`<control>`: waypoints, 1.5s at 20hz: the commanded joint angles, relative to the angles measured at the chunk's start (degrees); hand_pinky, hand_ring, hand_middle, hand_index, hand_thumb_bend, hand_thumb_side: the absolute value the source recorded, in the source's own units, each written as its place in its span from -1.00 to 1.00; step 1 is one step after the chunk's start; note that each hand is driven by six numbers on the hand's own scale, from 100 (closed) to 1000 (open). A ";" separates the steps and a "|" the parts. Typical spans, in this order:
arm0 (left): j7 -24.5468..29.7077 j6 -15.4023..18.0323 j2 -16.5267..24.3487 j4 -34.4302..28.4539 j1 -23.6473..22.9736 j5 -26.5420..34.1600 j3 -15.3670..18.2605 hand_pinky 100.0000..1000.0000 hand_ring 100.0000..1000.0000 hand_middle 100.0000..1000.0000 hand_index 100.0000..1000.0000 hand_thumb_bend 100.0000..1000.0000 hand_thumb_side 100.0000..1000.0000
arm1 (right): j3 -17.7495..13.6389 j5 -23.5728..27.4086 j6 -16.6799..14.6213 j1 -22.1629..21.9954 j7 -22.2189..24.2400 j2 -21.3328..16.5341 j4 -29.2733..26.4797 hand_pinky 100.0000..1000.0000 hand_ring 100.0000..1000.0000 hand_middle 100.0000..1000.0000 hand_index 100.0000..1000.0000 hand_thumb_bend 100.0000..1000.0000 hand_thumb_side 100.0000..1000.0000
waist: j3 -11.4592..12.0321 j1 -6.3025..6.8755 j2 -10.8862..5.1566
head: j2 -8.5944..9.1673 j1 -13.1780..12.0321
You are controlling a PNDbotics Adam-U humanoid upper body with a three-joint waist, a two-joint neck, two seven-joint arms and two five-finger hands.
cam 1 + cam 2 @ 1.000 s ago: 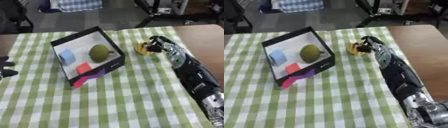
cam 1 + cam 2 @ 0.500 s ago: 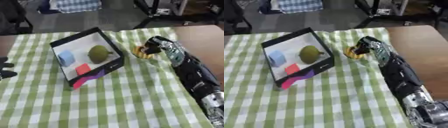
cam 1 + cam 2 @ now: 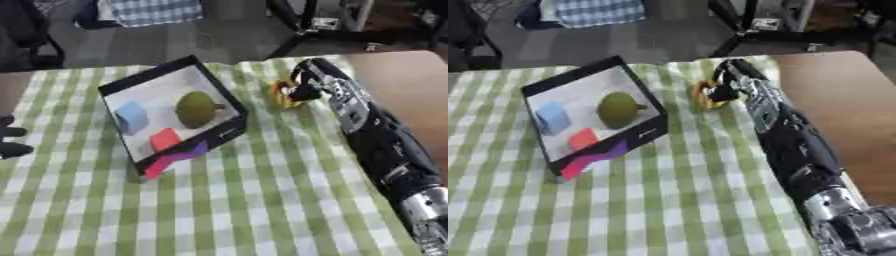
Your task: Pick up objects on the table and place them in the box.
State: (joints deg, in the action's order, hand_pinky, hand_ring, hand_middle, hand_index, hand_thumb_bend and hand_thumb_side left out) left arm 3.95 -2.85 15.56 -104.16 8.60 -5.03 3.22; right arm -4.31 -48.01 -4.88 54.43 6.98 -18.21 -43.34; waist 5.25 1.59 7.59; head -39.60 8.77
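At the far left edge I see my left hand [image 3: 10,142] held above the checked tablecloth [image 3: 262,200]; I cannot tell how its fingers sit. Right of it lies the black box [image 3: 229,100], holding a blue block [image 3: 131,116], a red block [image 3: 164,140] and a green fruit [image 3: 196,108]. Just beside the box, my right hand [image 3: 308,85] curls its fingers around a yellow object [image 3: 282,93].

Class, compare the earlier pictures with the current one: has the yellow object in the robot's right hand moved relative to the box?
Yes. The yellow object, held in the right hand, has been lifted a little, getting no closer to the box.
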 commanded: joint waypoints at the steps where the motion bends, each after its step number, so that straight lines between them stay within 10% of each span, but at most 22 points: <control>1: -0.13 0.18 0.86 -0.52 0.28 0.28 0.67 0.41 0.10 0.25 0.66 -0.46 0.71 | 0.70 1.87 -1.36 2.03 -1.45 -1.91 -3.83 0.64 0.06 -0.65 -0.31 -0.87 -0.54 | 0.00 -0.20 -1.31 | 0.60 0.31; 18: 0.86 0.28 -0.32 -0.67 1.65 0.72 -0.37 0.41 0.10 0.25 0.65 -0.46 0.71 | 6.00 -2.81 -5.52 4.31 2.15 11.81 -6.75 0.67 0.12 -0.55 -0.21 -0.89 -0.51 | 3.37 0.55 -0.60 | 1.45 4.03; 21: 0.95 0.30 -0.56 -0.69 1.79 0.84 -0.48 0.41 0.10 0.24 0.66 -0.46 0.71 | 6.14 -4.91 -5.63 4.15 1.37 13.09 -6.31 0.71 0.25 -0.28 0.06 -0.78 -0.47 | 3.92 0.49 -0.43 | 1.66 4.46; 23: 0.99 0.29 -0.63 -0.64 1.78 0.87 -0.50 0.41 0.10 0.24 0.65 -0.46 0.71 | 6.78 -6.91 -5.99 4.16 0.81 13.39 -6.47 0.82 0.61 0.50 0.80 -0.24 -0.13 | 4.06 0.41 -0.39 | 1.76 4.61; 30: 0.87 0.29 -0.75 -0.52 1.61 0.86 -0.41 0.41 0.09 0.24 0.65 -0.46 0.71 | 7.71 -12.27 -6.18 3.97 -2.68 12.05 -8.86 0.90 0.76 0.85 0.98 -0.08 0.07 | 3.76 0.12 -0.46 | 1.94 4.37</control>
State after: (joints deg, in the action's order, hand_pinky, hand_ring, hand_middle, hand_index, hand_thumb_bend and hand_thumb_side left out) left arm 4.77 -2.71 14.19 -104.14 9.61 -4.35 2.71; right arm 3.31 -59.65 -11.07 57.36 5.49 -4.97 -50.42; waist 8.98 1.60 7.64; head -38.50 13.21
